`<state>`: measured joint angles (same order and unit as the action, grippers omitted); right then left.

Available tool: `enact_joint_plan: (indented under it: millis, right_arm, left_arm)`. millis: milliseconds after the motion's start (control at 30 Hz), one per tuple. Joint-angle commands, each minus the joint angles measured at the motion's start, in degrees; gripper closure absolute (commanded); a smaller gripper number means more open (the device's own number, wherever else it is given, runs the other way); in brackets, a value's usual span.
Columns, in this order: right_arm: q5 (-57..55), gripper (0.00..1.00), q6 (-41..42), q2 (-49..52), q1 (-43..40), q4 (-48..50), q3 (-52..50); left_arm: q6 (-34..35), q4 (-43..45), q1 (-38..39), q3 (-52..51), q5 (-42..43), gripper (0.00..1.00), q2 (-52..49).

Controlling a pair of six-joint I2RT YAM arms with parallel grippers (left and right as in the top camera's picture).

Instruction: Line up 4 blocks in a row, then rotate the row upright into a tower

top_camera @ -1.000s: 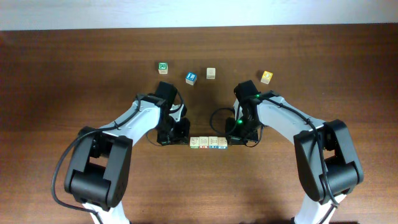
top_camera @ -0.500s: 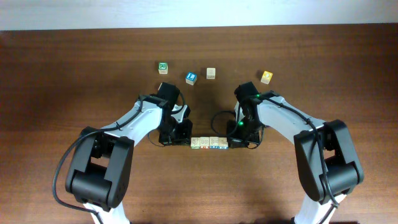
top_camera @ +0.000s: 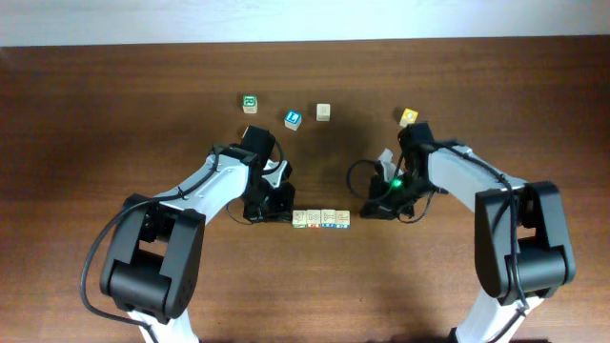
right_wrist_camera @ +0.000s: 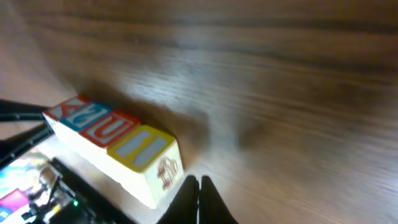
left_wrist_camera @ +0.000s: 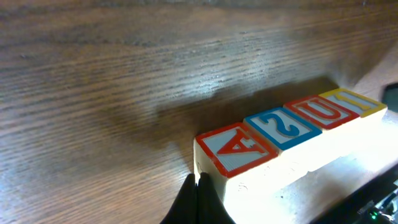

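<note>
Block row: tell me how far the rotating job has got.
Done: the four blocks sit touching in one straight line. In hand: the left pincer, shut, rests against the red A block at one end; the right pincer, shut, hangs clear of the other end. Left: the line runs level across the table, so the turn itself seems not yet made.

Dark brown tabletop [top_camera: 95,124], streaked with fine wood grain; the four blocks [top_camera: 320,219] were pale wood, one side of each framed red, blue, red, yellow around letters; there was a green-faced cube [top_camera: 250,103]; a blue-faced cube [top_camera: 293,119]; a plain pale cube [top_camera: 323,112]; a yellow-faced cube [top_camera: 408,117]; the left fingers [left_wrist_camera: 199,202] were black.
</note>
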<state>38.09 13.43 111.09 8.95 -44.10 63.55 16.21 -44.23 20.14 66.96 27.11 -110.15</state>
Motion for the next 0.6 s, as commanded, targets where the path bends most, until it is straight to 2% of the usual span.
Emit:
enact_joint_plan:
  millis: [0, 567]
  right_arm:
    - [3.32, 0.95, 2.08, -0.13, 0.42, 2.51, -3.45]
    - [9.14, 0.96, 0.28, -0.13, 0.46, 6.19, -4.50]
  left_arm:
    - [-0.96, 0.09, 0.22, 0.70, 1.01, 1.00, 1.27]
    - [-0.94, 0.07, 0.22, 0.70, 1.03, 1.00, 1.27]
